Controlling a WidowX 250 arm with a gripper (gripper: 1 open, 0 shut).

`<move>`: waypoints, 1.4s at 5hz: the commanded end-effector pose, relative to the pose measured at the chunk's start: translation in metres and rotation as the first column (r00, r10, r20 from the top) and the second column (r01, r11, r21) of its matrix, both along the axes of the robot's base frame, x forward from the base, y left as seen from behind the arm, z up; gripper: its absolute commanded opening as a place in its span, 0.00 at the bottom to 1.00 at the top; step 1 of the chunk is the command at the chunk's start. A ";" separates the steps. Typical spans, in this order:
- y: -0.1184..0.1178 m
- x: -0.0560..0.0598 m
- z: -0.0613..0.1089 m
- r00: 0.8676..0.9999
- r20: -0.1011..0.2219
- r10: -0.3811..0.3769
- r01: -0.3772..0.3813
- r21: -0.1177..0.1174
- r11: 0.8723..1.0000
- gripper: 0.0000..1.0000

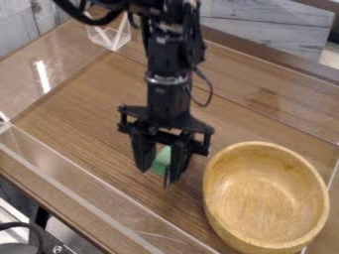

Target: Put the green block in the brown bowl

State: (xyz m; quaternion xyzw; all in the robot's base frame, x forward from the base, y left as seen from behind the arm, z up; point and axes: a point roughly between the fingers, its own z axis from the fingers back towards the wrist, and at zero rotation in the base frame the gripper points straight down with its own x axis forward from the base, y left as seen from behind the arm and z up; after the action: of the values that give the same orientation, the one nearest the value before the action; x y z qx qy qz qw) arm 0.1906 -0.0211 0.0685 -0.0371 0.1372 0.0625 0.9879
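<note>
Nearest, a black cable (pixel 30 227) curves at the picture's lower left, well apart from the gripper (pixel 161 168). The brown bowl (pixel 265 201), wide and hollow, stands on the wooden table (pixel 79 124) just beside the gripper, on its picture-right side. The gripper's black fingers point down and pinch the green block (pixel 162 160), which sits between them, partly hidden, outside the bowl. Whether the block touches the table cannot be told. Farther off, beyond the gripper, pale grey boards (pixel 272 28) run behind the table.
</note>
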 end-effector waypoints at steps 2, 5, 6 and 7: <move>-0.002 0.023 0.082 0.992 0.125 0.003 -0.001 -0.014 1.000 0.00; 0.063 0.080 0.139 0.957 0.289 0.031 -0.039 0.022 0.999 0.00; 0.075 0.096 0.133 0.945 0.326 0.013 -0.026 0.037 0.999 0.00; 0.079 0.109 0.123 0.938 0.347 -0.004 -0.013 0.045 0.999 0.00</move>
State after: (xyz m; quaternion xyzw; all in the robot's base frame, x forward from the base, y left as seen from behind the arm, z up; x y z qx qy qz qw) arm 0.2938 0.0530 0.1704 -0.0328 -0.0021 0.0592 0.9977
